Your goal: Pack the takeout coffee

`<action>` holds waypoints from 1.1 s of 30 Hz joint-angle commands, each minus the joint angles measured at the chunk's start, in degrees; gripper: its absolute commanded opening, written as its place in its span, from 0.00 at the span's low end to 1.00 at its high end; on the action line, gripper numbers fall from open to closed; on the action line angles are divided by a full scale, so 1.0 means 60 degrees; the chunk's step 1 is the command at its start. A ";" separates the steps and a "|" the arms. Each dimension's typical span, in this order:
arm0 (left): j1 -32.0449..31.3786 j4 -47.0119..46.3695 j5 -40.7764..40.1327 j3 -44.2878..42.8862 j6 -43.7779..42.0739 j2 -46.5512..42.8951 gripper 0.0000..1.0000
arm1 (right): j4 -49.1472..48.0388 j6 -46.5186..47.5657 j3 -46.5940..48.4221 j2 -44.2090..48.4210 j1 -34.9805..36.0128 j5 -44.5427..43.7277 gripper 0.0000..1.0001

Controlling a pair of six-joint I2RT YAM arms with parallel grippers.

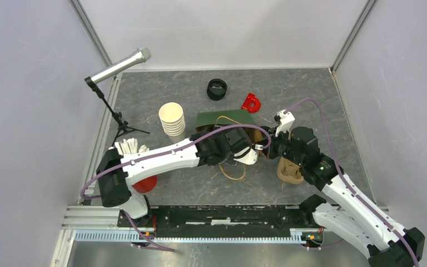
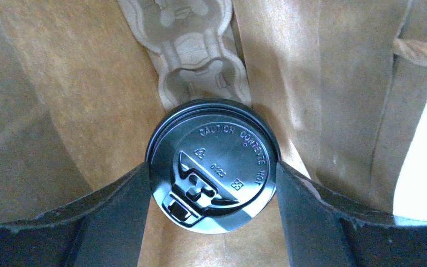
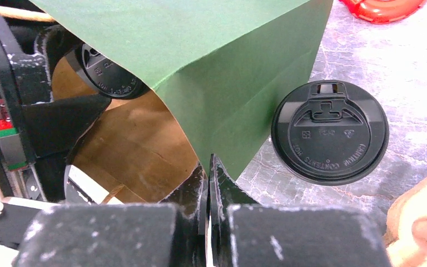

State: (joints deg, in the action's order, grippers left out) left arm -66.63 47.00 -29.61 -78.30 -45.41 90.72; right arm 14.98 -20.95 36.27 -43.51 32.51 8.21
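Observation:
My left gripper (image 2: 212, 178) is shut on a takeout coffee cup by its black lid (image 2: 217, 161) and holds it inside the paper bag (image 2: 61, 100), whose inner walls are brown. A pulp cup carrier (image 2: 194, 39) lies deeper in the bag. My right gripper (image 3: 208, 167) is shut on the bag's green edge (image 3: 228, 67) and holds the mouth open. The second lidded cup (image 3: 329, 132) stands on the table just outside the bag. In the top view both grippers, left (image 1: 244, 147) and right (image 1: 268, 147), meet at the bag (image 1: 224, 118).
A stack of lidless cream cups (image 1: 172, 118) stands left of the bag. Black lids (image 1: 217, 89) and a red object (image 1: 251, 103) lie behind it. Another pulp carrier (image 1: 289, 169) sits by the right arm. A red cup of white sticks (image 1: 136, 161) and a microphone stand (image 1: 117, 69) are at left.

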 commanded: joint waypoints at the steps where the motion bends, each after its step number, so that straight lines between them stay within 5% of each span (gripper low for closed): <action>1: -0.0035 -0.0476 -0.0403 -0.0141 -0.0779 0.0129 0.36 | -0.0214 0.0244 0.0454 -0.0163 0.0016 0.0531 0.00; 15: 0.0161 -0.2117 0.0472 0.0855 -0.0523 -0.1131 0.34 | 0.0409 0.0826 0.1303 -0.0830 -0.0039 0.1601 0.00; 33: 0.0496 -0.1599 0.1345 0.1550 0.0070 -0.1520 0.34 | 0.0746 0.0814 0.1555 -0.1183 -0.0174 0.1674 0.00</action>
State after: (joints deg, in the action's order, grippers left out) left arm -64.18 36.80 -23.14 -68.10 -47.16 81.91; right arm 19.51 -16.43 42.54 -50.13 31.70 17.17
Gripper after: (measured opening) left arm 0.821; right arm 0.007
